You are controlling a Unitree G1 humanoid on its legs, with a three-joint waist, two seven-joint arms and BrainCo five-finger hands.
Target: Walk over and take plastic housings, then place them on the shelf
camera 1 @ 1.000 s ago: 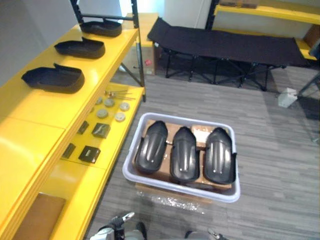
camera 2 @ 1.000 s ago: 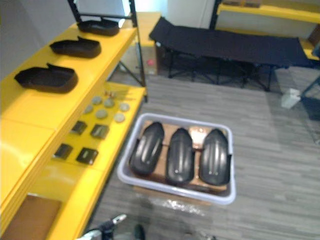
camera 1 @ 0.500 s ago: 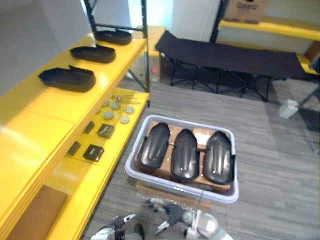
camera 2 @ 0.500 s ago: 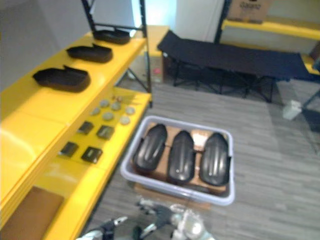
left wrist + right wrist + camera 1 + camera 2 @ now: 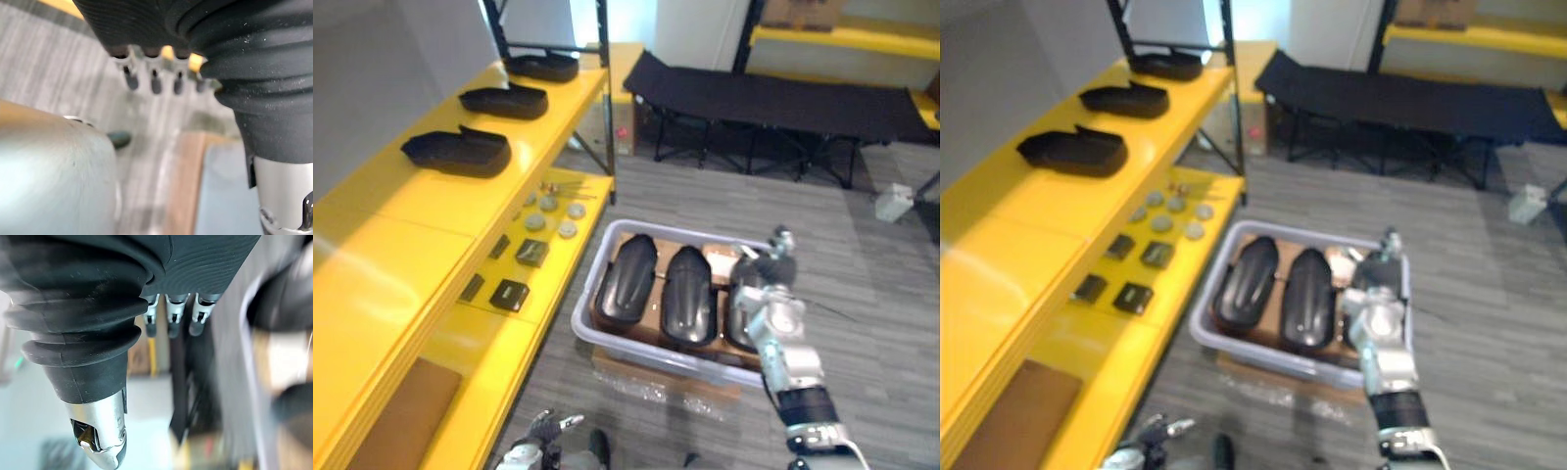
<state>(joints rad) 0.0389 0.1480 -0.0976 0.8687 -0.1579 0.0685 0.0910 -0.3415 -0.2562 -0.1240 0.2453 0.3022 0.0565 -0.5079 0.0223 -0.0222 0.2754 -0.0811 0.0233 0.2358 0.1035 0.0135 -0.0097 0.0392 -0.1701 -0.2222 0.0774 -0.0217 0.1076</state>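
Three black plastic housings lie side by side in a pale tub (image 5: 646, 351) on the floor, long sides parallel. The left housing (image 5: 626, 279) and the middle housing (image 5: 687, 294) are in plain sight. The right housing (image 5: 737, 318) is mostly covered by the right hand (image 5: 759, 269), which hangs over the tub's right end. Its fingers (image 5: 173, 318) are stretched out loosely and grasp nothing. It does not touch the housing underneath.

The tub rests on a cardboard box (image 5: 619, 370), close against the front edge of a yellow lower shelf (image 5: 504, 352).

Three more housings already sit on the yellow top shelf (image 5: 401, 225), in a row along it. The near one (image 5: 460, 152) is toward the shelf's middle, the second one (image 5: 504, 98) is behind it, and the far one (image 5: 543, 67) is at the far end by a black upright post (image 5: 604, 88).

On the lower shelf lie a cluster of round discs (image 5: 548, 211) at its far end. A few small dark blocks (image 5: 511, 294) lie nearer the middle, and a brown board (image 5: 401, 421) is at the near end.

The left hand (image 5: 543, 431) shows low at the picture's lower edge, beside the lower shelf. Its fingers (image 5: 154, 83) are relaxed and empty.

A black folding cot (image 5: 773, 93) stands on the grey floor (image 5: 862, 294) beyond the tub.
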